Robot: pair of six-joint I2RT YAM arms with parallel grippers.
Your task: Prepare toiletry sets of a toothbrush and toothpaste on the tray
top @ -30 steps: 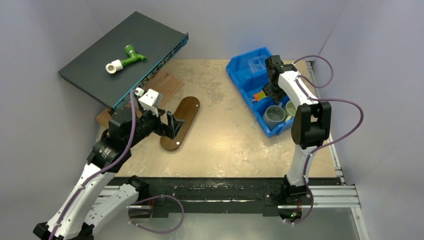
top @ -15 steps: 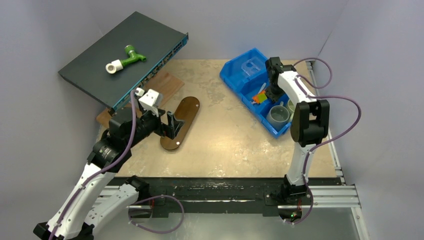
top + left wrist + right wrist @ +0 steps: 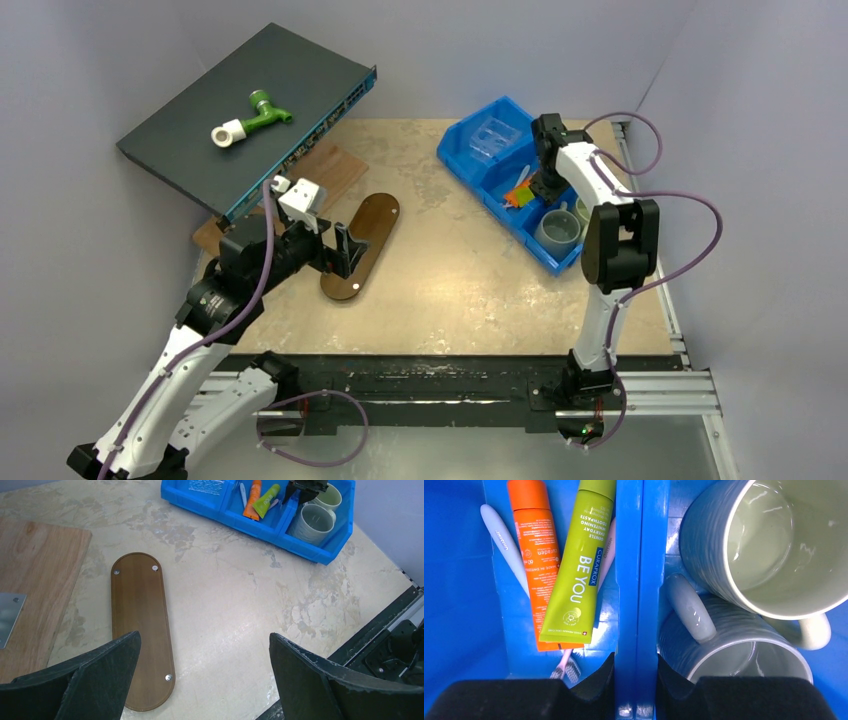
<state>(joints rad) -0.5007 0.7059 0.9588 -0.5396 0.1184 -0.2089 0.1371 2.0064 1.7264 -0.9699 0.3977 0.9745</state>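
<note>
Beige mottled tabletop [image 3: 450, 270] under brown oval tray [image 3: 375, 218]; pale lavender walls [image 3: 500, 50] around.

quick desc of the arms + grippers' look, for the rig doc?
Left arm and right arm: white links, black joint housings, purple cables looped alongside. Left gripper and right gripper: wide matte-black fingers, rough-textured edges. White camera block on the left wrist.
</note>
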